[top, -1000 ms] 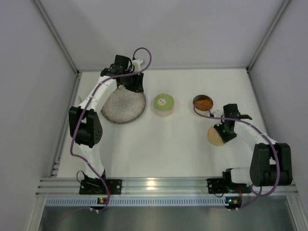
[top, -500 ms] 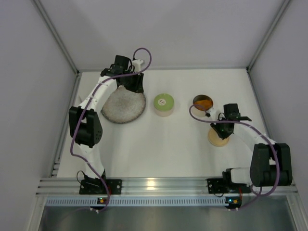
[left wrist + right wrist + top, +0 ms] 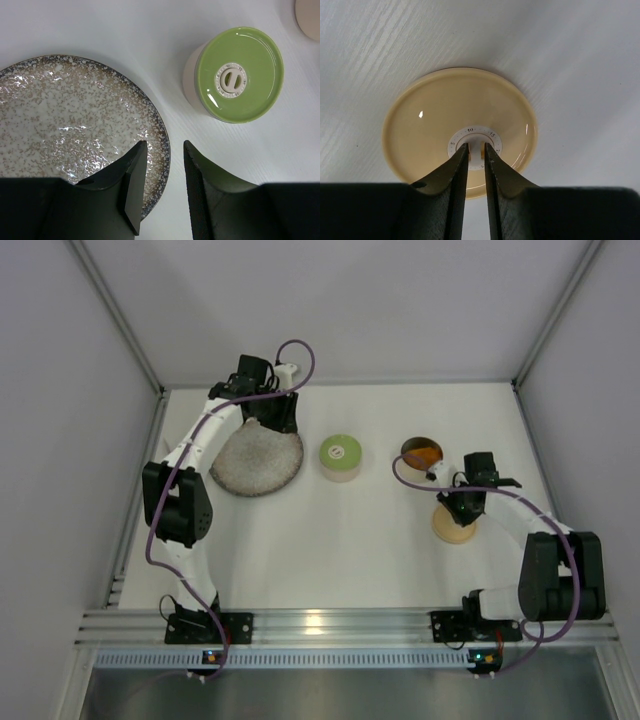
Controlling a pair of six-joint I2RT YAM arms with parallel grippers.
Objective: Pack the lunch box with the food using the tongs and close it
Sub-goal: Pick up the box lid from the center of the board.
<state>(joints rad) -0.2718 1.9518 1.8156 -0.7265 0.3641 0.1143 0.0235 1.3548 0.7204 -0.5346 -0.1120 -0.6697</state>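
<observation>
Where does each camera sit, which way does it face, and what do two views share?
Top external: above and behind the robot, looking down on the white table; left arm and right arm show.
Left wrist: on the left gripper, looking down at the speckled plate and green-lidded tin; its fingers show.
Right wrist: on the right gripper, looking down at the tan lid; its fingers show.
Shared: left wrist and top views both hold the speckled plate and green-lidded tin.

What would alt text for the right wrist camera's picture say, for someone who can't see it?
A round tan lid with a white numbered dial at its centre lies on a white table. The right claw, its two dark fingers nearly closed, straddles the dial's small ridge.
</observation>
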